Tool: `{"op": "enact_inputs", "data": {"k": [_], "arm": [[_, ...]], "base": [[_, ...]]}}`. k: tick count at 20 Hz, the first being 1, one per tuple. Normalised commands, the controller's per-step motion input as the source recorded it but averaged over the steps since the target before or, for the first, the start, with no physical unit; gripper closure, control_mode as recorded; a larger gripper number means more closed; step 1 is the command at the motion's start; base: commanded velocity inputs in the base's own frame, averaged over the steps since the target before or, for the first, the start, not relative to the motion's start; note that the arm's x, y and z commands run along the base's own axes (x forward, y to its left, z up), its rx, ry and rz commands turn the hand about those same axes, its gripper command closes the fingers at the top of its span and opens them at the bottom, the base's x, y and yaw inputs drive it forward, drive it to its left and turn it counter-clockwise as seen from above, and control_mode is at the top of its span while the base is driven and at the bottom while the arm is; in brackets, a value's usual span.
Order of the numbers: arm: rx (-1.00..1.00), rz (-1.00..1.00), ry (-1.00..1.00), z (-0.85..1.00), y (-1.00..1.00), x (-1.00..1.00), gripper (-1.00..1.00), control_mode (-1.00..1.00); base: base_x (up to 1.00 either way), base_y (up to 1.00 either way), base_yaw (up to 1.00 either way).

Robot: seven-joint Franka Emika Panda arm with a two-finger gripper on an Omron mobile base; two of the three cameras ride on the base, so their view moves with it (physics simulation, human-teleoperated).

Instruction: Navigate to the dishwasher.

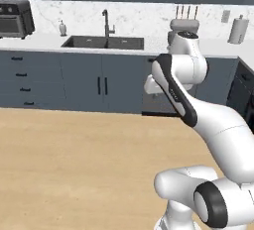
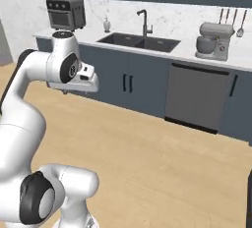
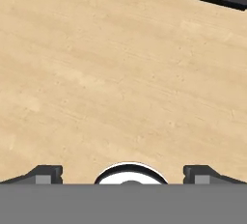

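One stretch of bare wood floor separates the empty, spread-open gripper [image 3: 123, 172] from the dishwasher [image 2: 196, 96], sitting center-right in the right base view, under the counter, ahead and rightward.

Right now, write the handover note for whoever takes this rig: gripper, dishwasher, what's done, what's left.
Gripper: open, holds nothing, points down at the bare wood floor.
Dishwasher: flat grey panel with a long dark bar handle, door shut, under the counter right of the sink and below the stand mixer. In the left base view the arm hides most of it.
Done: the base faces the counter run, dishwasher ahead and to the right.
Left: open floor lies between; drive forward and right until the base stands squarely before the dishwasher.
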Motion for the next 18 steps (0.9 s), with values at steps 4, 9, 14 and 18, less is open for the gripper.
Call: {"op": "enact_inputs", "data": {"k": [4, 9, 14, 18], "arm": [[0.00, 0.00, 0.00, 0.00, 0.00, 0.00, -1.00, 1.00], [0.00, 0.00, 0.00, 0.00, 0.00, 0.00, -1.00, 1.00], [0.00, 0.00, 0.00, 0.00, 0.00, 0.00, -1.00, 1.00], [0.00, 0.00, 0.00, 0.00, 0.00, 0.00, -1.00, 1.00]], "base": [[1.00, -0.14, -0.38], [1.00, -0.07, -0.14], [1.00, -0.30, -0.06], [1.00, -0.37, -0.06]]}}
